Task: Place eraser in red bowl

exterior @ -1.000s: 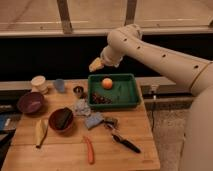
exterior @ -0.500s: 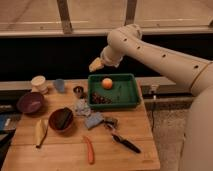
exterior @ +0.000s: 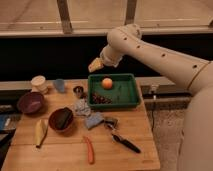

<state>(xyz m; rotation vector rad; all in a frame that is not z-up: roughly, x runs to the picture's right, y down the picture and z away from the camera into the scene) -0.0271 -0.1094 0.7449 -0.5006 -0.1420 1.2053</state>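
**Eraser (exterior: 63, 118) sits in red bowl (exterior: 52, 124)**

The dark eraser lies inside the red bowl on the wooden surface (exterior: 140, 135), left of the green tray (exterior: 114, 105). The gripper (exterior: 96, 65) hangs above the tray's back-left corner, jaws open and holding nothing.

Lighting is dim and warm overall. The wooden table (exterior: 137, 131) takes soft light from above, and the objects on it cast only faint, short shadows. The far wall band (exterior: 45, 55) is nearly black. The gripper (exterior: 96, 65) shows pale against it, above the far left corner of the green tray (exterior: 131, 102). The arm (exterior: 155, 52) is the brightest surface.
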